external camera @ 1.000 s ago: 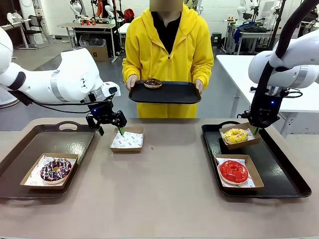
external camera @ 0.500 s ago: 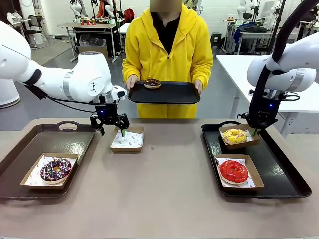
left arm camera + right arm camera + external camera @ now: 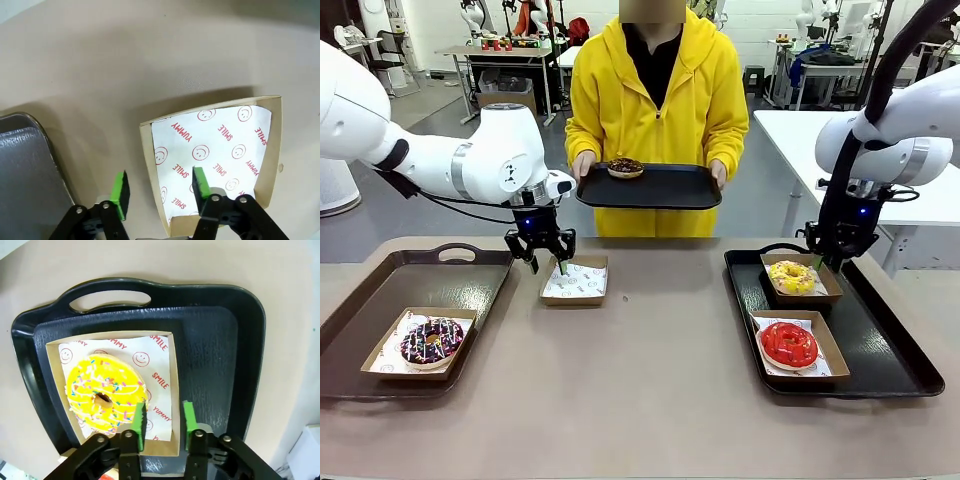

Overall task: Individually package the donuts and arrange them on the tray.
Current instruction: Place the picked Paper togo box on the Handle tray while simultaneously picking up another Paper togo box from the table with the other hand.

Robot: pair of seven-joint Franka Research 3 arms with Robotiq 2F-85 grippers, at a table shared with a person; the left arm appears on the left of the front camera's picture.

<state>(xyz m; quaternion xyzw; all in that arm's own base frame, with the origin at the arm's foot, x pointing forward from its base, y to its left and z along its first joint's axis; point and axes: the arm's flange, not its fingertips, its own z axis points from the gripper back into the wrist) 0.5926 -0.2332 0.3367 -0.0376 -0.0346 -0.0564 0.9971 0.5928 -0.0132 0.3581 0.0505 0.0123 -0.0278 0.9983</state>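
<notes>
Left claw apart astride empty box wall; right claw apart, straddling yellow donut box's wall.

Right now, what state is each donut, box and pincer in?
Yellow donut: boxed, on right tray.
Red donut: boxed, same tray.
Sprinkled chocolate donut: boxed, on left tray.
Dark donut: unboxed, on person's tray.
Empty box: on table, unfilled.
Left pincer: open astride empty box's wall.
Right pincer: open over yellow donut's box wall.
</notes>
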